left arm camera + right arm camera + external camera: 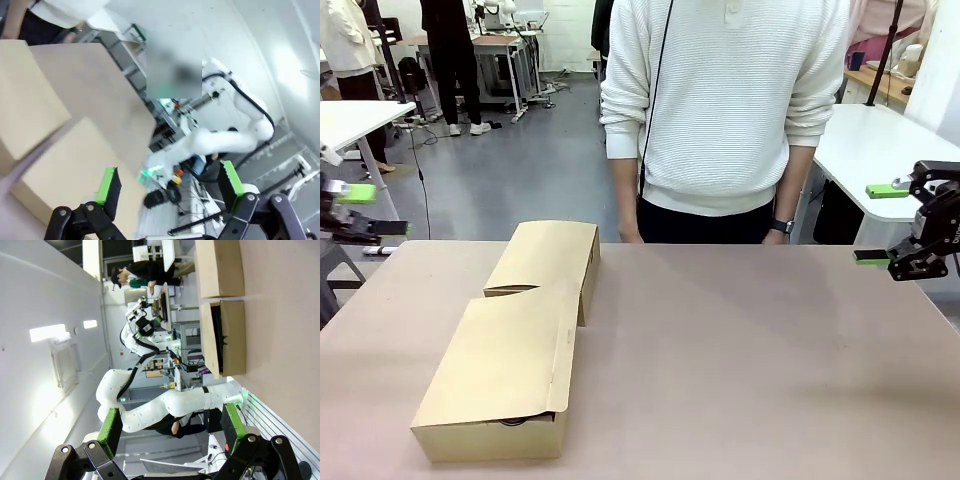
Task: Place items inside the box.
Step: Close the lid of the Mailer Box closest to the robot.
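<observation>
Cardboard box (535, 335) lies on our left half of the surface (750, 370), its near flap folded over the front part and a dark shape showing in the gap at its near end. Both our tools sit apart from it at the edges with nothing between the green pads: left tool (167, 192) jaws spread, right tool (880, 225) likewise wide. A person (720, 110) in a white sweater stands at the far side.

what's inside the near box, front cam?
The near box has its lid nearly shut. Through the gap at its front right corner, a sliver of something dark shows, unidentifiable. The lid covers the rest of the interior.
</observation>
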Tool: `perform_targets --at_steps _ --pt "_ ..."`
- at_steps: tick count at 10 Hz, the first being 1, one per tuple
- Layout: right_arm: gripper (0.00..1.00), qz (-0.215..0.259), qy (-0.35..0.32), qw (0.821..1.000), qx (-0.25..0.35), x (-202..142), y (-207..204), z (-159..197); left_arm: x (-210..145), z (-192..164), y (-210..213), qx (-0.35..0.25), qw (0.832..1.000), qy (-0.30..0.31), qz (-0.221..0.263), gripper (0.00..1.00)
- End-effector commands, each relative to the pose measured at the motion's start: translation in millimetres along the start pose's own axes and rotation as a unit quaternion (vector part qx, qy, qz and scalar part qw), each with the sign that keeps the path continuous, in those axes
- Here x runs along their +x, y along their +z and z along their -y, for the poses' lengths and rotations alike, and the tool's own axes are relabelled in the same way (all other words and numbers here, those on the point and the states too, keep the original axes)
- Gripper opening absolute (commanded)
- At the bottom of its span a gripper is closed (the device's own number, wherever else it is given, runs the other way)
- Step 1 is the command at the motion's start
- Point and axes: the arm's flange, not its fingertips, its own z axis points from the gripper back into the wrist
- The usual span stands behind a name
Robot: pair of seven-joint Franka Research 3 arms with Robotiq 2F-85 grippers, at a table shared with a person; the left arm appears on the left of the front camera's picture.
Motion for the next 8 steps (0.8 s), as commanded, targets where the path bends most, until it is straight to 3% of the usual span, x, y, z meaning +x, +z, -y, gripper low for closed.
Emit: perform_targets --at_steps 1,8 --pt "1.0 -0.004 -0.006 1.0 -0.002 -0.8 2.8 -5.4 4.4 -12.9 -7.7 0.022 1.0 -0.005 0.003 0.98" --pt "1.0 -0.004 -0.006 1.0 -0.002 -0.8 2.8 -5.4 4.4 -12.9 -7.7 0.022 1.0 -0.005 0.003 0.98"
